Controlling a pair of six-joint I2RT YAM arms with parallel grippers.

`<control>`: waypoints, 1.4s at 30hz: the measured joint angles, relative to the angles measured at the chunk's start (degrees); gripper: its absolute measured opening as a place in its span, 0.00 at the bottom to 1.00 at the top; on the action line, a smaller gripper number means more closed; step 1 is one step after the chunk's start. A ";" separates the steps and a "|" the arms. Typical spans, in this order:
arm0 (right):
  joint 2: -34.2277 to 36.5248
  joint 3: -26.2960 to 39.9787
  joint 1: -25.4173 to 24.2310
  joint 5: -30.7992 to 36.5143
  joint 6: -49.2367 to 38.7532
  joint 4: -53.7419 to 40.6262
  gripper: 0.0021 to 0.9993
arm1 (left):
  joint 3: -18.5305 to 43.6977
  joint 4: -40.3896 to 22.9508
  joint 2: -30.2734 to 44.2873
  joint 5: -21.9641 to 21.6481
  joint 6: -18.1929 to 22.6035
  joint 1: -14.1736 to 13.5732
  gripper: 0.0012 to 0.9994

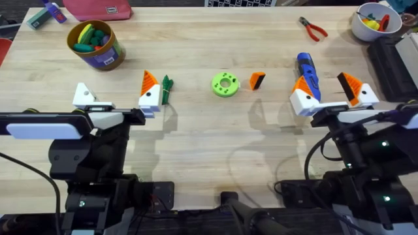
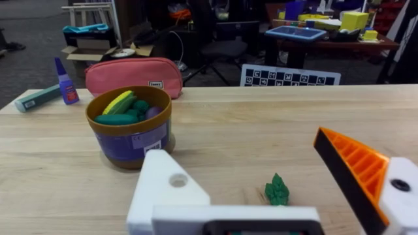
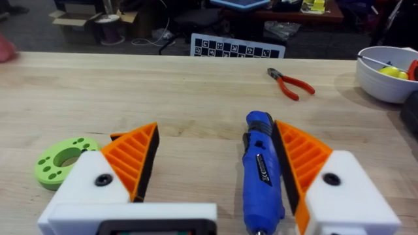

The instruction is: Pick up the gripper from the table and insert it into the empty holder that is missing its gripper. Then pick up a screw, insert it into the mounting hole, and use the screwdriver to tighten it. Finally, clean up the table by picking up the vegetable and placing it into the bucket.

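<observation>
The loose orange gripper point(image 1: 257, 80) with its black face lies at mid-table. My left gripper point(image 1: 116, 93) point(image 2: 241, 153) is open; one side is the bare white holder point(image 1: 83, 96) point(image 2: 168, 190) with a round mounting hole point(image 2: 177, 180), the other carries an orange wedge. The dark green vegetable point(image 1: 166, 89) point(image 2: 277, 190) lies just right of that wedge. My right gripper point(image 1: 328, 88) point(image 3: 215, 147) is open, and the blue screwdriver point(image 1: 307, 75) point(image 3: 263, 166) lies on the table between its fingers. The bucket point(image 1: 96, 44) point(image 2: 130, 124) stands far left. No screw can be made out.
A bright green disc with holes point(image 1: 225, 84) point(image 3: 62, 161) sits beside the loose wedge. Red-handled pliers point(image 1: 313, 28) point(image 3: 290, 82) and a white bowl point(image 1: 375, 21) point(image 3: 388, 73) are far right. A pink pouch point(image 1: 98, 8) and a glue bottle point(image 1: 55, 12) lie behind the bucket.
</observation>
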 joint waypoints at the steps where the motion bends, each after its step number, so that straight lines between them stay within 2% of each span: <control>1: 0.00 0.00 0.00 0.00 0.00 0.00 0.99 | 0.00 0.00 0.00 0.00 0.00 0.00 0.98; 12: 0.00 0.02 0.00 -0.49 0.00 0.30 0.99 | 0.00 1.79 0.00 0.02 -0.02 0.00 0.99; 16: 0.11 0.02 0.00 -0.96 0.02 5.86 0.99 | 0.18 4.55 -0.02 0.11 -0.01 0.01 0.99; 19: 0.10 1.00 0.00 -1.10 0.00 10.03 0.99 | 2.42 0.52 0.07 0.15 -0.02 0.02 0.99; 24: 0.68 8.76 0.00 -1.30 0.01 4.80 0.99 | 13.67 -8.18 5.06 0.17 0.26 0.02 0.99; 29: 6.46 22.42 0.00 -1.33 0.00 -9.30 0.99 | 30.16 -18.85 18.88 0.15 1.75 0.02 0.99; 36: 25.14 41.53 0.00 -1.36 0.00 -33.32 1.00 | 51.11 -37.21 44.18 0.17 2.21 0.02 0.99; 42: 41.75 52.53 0.00 -1.36 0.00 -45.98 0.99 | 61.69 -46.46 60.51 0.17 2.32 0.02 0.99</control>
